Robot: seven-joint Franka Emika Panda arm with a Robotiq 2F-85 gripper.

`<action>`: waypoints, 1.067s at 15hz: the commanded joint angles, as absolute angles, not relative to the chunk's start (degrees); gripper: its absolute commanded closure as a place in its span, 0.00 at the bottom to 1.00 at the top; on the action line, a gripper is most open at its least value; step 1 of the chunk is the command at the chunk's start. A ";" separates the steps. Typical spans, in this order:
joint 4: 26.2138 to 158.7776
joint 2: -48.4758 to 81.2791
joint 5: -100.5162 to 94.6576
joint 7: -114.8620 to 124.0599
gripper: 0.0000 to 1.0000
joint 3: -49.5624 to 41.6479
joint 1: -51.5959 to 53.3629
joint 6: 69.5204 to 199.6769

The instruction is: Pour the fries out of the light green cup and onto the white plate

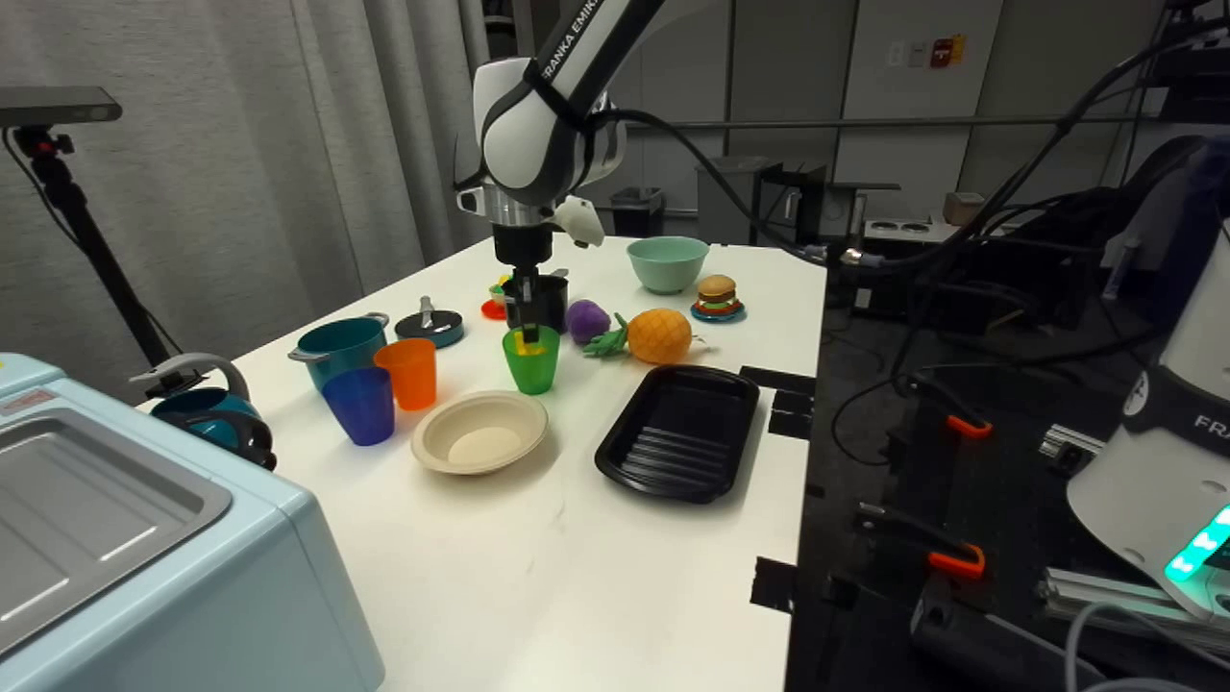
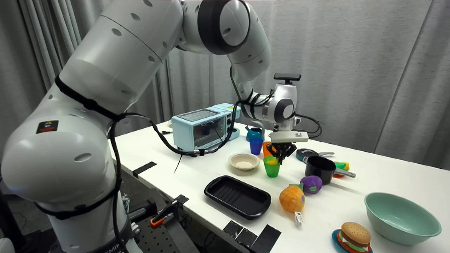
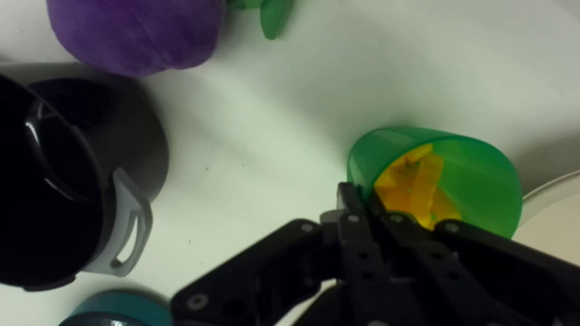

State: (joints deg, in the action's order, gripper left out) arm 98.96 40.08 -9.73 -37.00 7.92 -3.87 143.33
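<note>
The light green cup [image 1: 534,373] stands roughly upright among the toys in both exterior views [image 2: 272,170]. The fries [image 3: 421,185] lie inside it, seen through its mouth in the wrist view. My gripper [image 3: 363,197] is shut on the cup's rim, one finger inside and one outside the wall. It points down at the cup in both exterior views [image 1: 528,333] [image 2: 280,161]. The white plate [image 1: 480,446] is beside the cup and holds nothing. It also shows in an exterior view [image 2: 244,164] and at the right edge of the wrist view [image 3: 555,222].
A blue cup [image 1: 361,407] and an orange cup [image 1: 407,373] stand near the plate. A black ridged tray [image 2: 237,196] is in front. A purple plush [image 2: 311,184], an orange plush fruit [image 2: 292,199] and a black pot [image 2: 320,171] are close to the green cup.
</note>
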 commanded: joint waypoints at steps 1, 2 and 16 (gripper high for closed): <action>98.80 40.13 -9.60 -37.06 0.96 7.81 -3.73 143.17; 98.80 40.13 -9.60 -37.07 0.96 7.81 -3.73 143.17; 102.65 31.47 -8.78 -41.16 0.99 7.64 -7.69 136.00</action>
State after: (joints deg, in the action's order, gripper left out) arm 99.82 36.61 -9.65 -37.73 7.80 -6.05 139.41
